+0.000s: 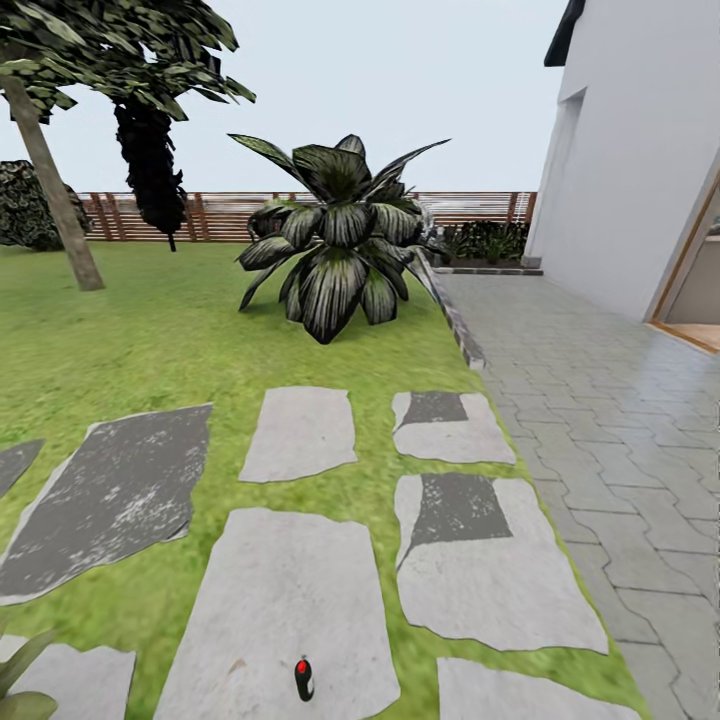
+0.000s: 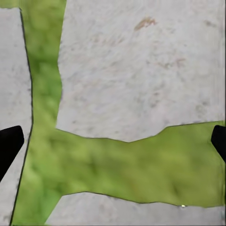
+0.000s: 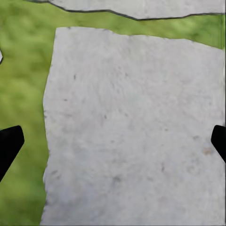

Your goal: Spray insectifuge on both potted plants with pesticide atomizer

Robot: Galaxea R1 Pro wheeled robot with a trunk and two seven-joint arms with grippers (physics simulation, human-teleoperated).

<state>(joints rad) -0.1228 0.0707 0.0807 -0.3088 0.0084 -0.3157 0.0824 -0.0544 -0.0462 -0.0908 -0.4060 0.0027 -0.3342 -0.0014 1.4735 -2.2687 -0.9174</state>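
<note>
The pesticide atomizer [image 1: 304,679], a tiny dark bottle with a red top, stands on a grey stepping stone [image 1: 280,610] at the bottom middle of the head view. Green leaf tips [image 1: 20,680] poke in at the bottom left corner; whether they belong to a potted plant I cannot tell. My left gripper [image 2: 113,146] is open, its dark fingertips [image 2: 8,143] at the picture's edges, over grass and stone. My right gripper [image 3: 113,146] is open too, fingertips [image 3: 9,143] wide apart above a bare stone slab [image 3: 136,132]. Nothing lies between either pair of fingers.
A big dark leafy bush [image 1: 335,240] stands on the lawn ahead. A tree trunk [image 1: 55,190] rises at the left. The brown slat fence [image 1: 210,215] closes the back. A grey paved patio [image 1: 610,420] and a white house wall [image 1: 640,150] run along the right.
</note>
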